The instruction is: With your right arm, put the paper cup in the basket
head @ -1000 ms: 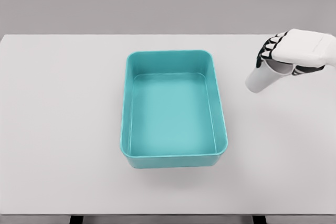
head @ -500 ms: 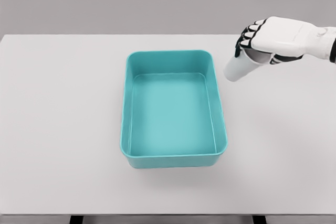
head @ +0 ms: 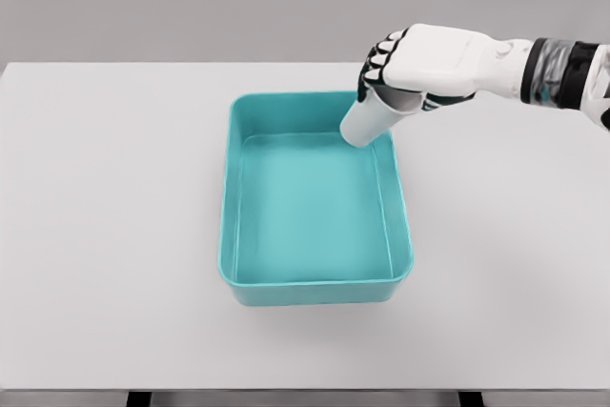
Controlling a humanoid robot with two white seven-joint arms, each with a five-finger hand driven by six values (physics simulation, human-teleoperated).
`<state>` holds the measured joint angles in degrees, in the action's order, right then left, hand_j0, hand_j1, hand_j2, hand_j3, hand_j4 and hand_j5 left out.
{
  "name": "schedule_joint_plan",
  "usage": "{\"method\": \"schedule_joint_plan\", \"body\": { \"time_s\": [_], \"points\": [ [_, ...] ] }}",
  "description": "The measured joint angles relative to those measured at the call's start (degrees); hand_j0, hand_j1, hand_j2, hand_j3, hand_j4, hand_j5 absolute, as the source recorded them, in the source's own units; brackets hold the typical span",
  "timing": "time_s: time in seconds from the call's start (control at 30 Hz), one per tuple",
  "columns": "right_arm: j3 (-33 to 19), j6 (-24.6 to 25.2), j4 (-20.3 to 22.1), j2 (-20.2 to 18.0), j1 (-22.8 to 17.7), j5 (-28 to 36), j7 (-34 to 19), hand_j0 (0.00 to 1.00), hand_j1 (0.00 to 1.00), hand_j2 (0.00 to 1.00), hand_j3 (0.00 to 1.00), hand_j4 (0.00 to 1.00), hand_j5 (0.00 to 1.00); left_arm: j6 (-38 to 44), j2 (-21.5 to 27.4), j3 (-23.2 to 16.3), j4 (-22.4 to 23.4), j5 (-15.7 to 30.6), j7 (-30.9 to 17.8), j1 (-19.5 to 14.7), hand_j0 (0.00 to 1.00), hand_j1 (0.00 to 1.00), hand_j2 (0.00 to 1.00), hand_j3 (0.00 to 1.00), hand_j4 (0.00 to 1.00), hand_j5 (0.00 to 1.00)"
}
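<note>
Right hand point(head: 419, 69) fingers wrapped round tilted paper cup point(head: 367, 121), over basket point(head: 400, 235) corner

White paper cup point(head: 367, 121): upper part and rim covered by the white five-finger right hand point(head: 419, 69). Right forearm: cut off at picture's right edge. Teal rectangular plastic basket point(head: 229, 188): far right corner hidden behind cup. Pale table point(head: 105, 235): side edges cropped

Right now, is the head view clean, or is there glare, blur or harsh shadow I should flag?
Head view: even, flat light, no glare. Edges slightly soft overall. Only a faint shadow around the teal basket. The right robot hand stands out poorly against the white table.
</note>
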<state>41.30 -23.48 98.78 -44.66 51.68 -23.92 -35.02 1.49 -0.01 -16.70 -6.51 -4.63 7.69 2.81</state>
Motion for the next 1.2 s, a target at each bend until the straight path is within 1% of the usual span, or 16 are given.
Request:
{"method": "schedule_joint_plan", "body": {
  "time_s": [0.17,0.3,0.47,1.2],
  "points": [
    [4.09,0.10,-0.86,2.40,1.23,-1.10,0.00,0.64,0.64,0.64,0.64,0.64,0.64,0.00,0.00,0.00,0.00,0.00,-0.01,0.00,1.00,1.00,1.00,1.00,1.00,1.00],
    [6.03,0.16,-1.33,4.44,2.81,-1.35,0.00,0.64,0.64,0.64,0.64,0.64,0.64,0.00,0.00,0.00,0.00,0.00,-0.01,0.00,1.00,1.00,1.00,1.00,1.00,1.00],
    [8.31,0.18,-1.91,6.65,3.61,-1.83,-0.01,0.65,0.65,0.65,0.65,0.65,0.65,0.00,0.00,0.00,0.00,-0.01,-0.02,0.00,1.00,1.00,1.00,1.00,1.00,1.00],
    [12.89,0.10,-3.13,7.22,3.61,-2.73,0.00,0.66,0.66,0.66,0.66,0.66,0.66,0.00,0.00,0.00,0.00,-0.01,0.00,0.00,1.00,1.00,1.00,1.00,1.00,1.00]
  ]
}}
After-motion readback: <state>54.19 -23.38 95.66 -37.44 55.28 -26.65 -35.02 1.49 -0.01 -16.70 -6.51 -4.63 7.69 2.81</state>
